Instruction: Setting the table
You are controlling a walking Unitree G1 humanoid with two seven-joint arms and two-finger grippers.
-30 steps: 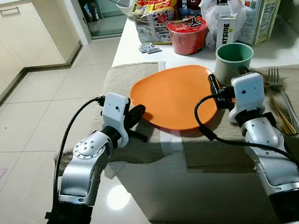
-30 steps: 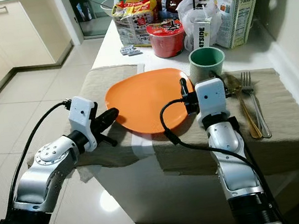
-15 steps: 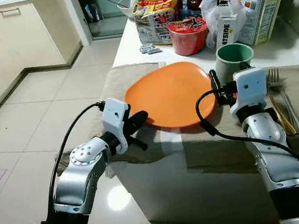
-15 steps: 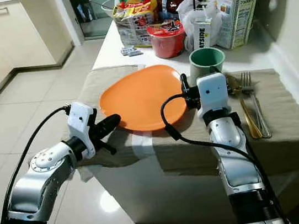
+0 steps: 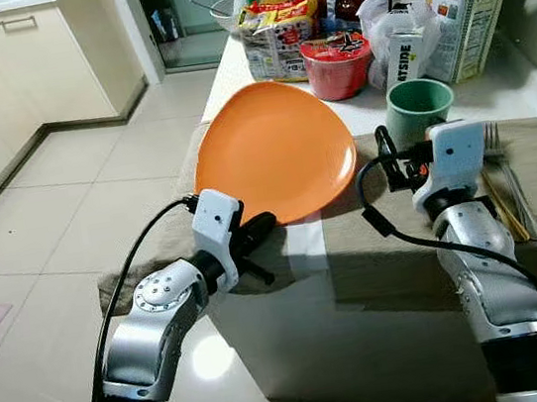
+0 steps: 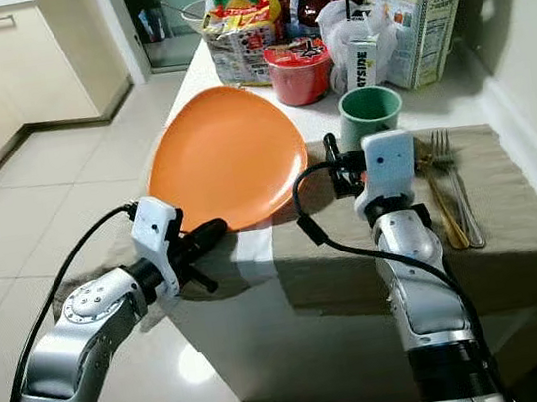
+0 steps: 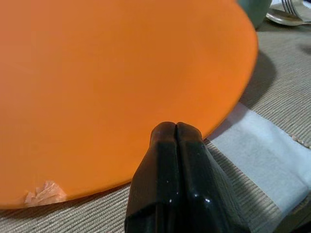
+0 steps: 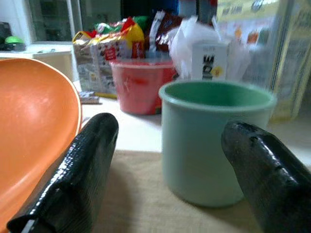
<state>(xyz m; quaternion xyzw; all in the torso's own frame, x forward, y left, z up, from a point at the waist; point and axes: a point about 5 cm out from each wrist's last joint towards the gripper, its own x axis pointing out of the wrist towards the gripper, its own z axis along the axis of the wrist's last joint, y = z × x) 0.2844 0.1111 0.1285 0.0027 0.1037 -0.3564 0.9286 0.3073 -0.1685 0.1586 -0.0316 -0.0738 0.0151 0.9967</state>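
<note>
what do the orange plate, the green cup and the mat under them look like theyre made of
Orange plate: probably plastic or melamine, smooth with a soft sheen and an even colour. Green cup: matte, thick-rimmed, plastic or glazed ceramic; cannot tell which. Mat: woven fabric, with a coarse ribbed weave plain in the left wrist view.

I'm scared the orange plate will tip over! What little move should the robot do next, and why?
Probably lower the orange plate gently flat onto the beige cloth. It stands steeply tilted, its low edge by the shut left gripper, within the counter edge. The open right gripper faces the green cup, not the plate.
</note>
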